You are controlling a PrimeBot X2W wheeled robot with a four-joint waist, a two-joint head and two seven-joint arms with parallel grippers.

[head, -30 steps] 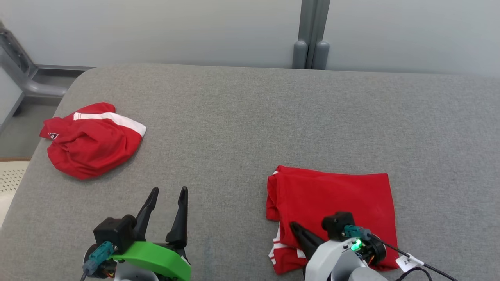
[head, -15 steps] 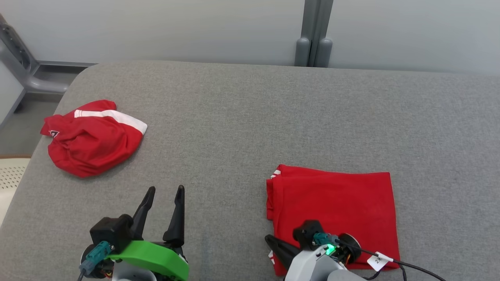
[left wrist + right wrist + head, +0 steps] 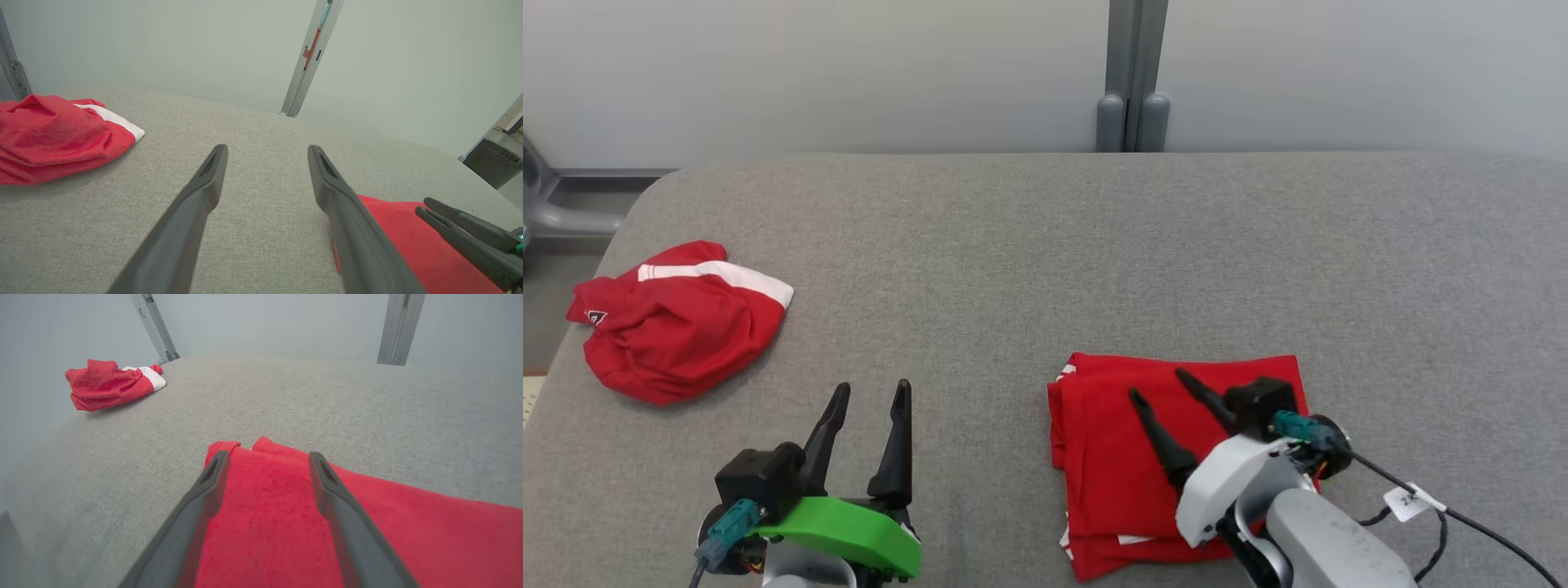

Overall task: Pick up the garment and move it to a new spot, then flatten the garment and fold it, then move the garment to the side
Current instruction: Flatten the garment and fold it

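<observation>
The garment (image 3: 1094, 445) is red and lies folded into a rough rectangle on the grey table, right of centre near the front edge; white trim peeks out at its left and front edges. My right gripper (image 3: 1157, 384) hovers just over it, open, with nothing between the fingers. The right wrist view looks down both fingers of the right gripper (image 3: 265, 457) onto the garment (image 3: 429, 531). My left gripper (image 3: 872, 385) stands open over bare table to the left. In the left wrist view, the left gripper (image 3: 267, 148) has the garment (image 3: 392, 237) and the right gripper (image 3: 423, 205) at its lower right.
A second red garment with a white band (image 3: 674, 327) lies crumpled at the table's far left edge, and it also appears as a red heap (image 3: 49, 139) and a small red pile (image 3: 108, 386). The grey table (image 3: 1013, 269) stretches back to a wall with a grey post (image 3: 1131, 82).
My right gripper has opened, let go of the garment's front edge and risen, fingers now pointing over the cloth. The left gripper has stayed put. The head view has shifted.
</observation>
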